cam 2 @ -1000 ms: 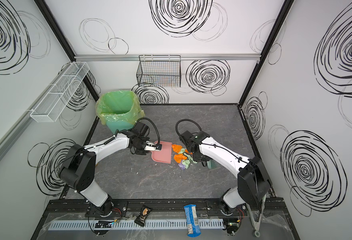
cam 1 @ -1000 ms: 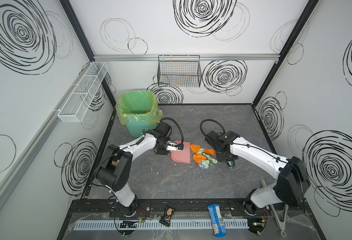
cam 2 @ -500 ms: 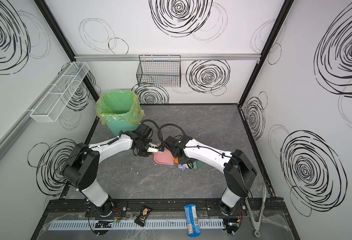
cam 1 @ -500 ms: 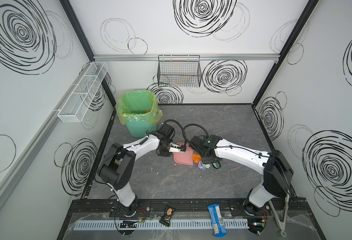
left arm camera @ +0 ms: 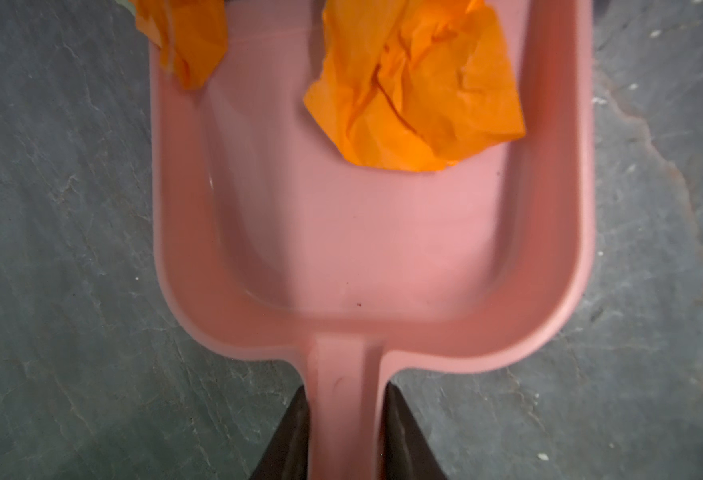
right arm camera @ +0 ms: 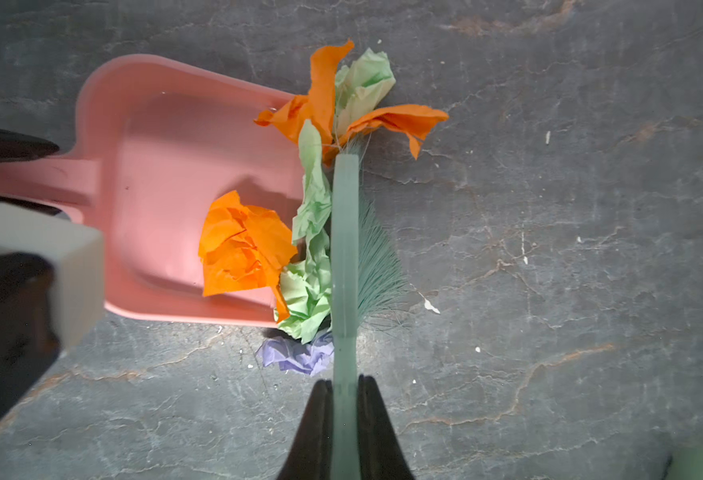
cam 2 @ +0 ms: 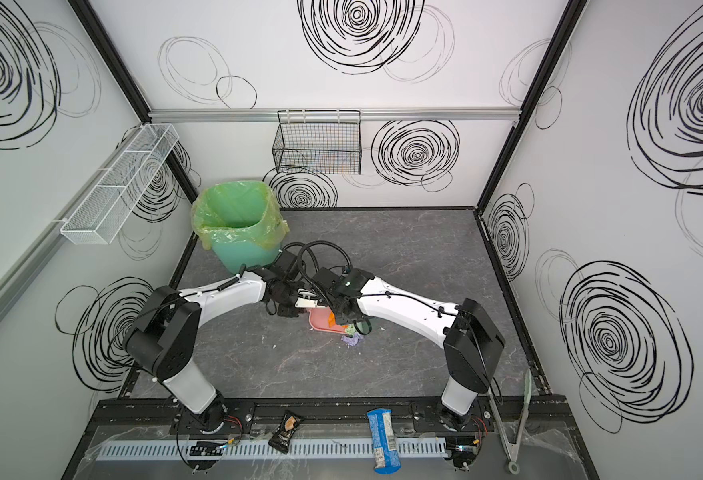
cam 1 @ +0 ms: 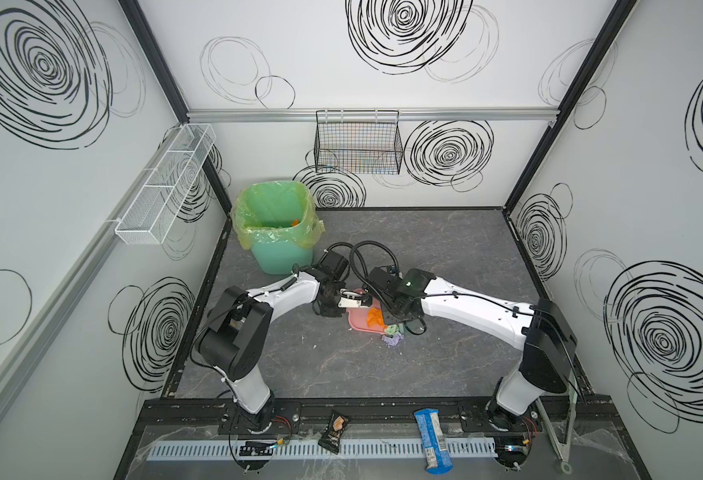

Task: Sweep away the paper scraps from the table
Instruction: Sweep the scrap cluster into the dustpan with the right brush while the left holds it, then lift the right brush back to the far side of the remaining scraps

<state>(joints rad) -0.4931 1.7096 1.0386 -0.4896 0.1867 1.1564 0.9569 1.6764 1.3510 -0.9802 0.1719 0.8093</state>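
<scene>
My left gripper (left arm camera: 346, 395) is shut on the handle of a pink dustpan (left arm camera: 366, 249) lying flat on the table (cam 1: 445, 249). My right gripper (right arm camera: 345, 384) is shut on the handle of a pale green brush (right arm camera: 345, 232), whose bristles press against the pan's open mouth. Of the paper scraps, one orange wad (right arm camera: 242, 245) lies inside the pan. Green scraps (right arm camera: 312, 270) and more orange ones (right arm camera: 325, 104) bunch along the lip against the brush. A lavender wad (right arm camera: 296, 353) sits on the table just outside the pan's corner, also visible in a top view (cam 1: 392, 340).
A teal bin with a green liner (cam 1: 277, 232) stands at the back left, close behind the left arm. A wire basket (cam 1: 358, 143) hangs on the back wall. A dark snack packet (cam 1: 333, 432), a blue wrapper (cam 1: 433, 440) and tongs (cam 1: 561, 428) lie on the front ledge.
The right arm swept the brush leftward, pushing the scrap pile up to and partly into the dustpan. The two wrists now sit close together. The left arm barely shifted.
</scene>
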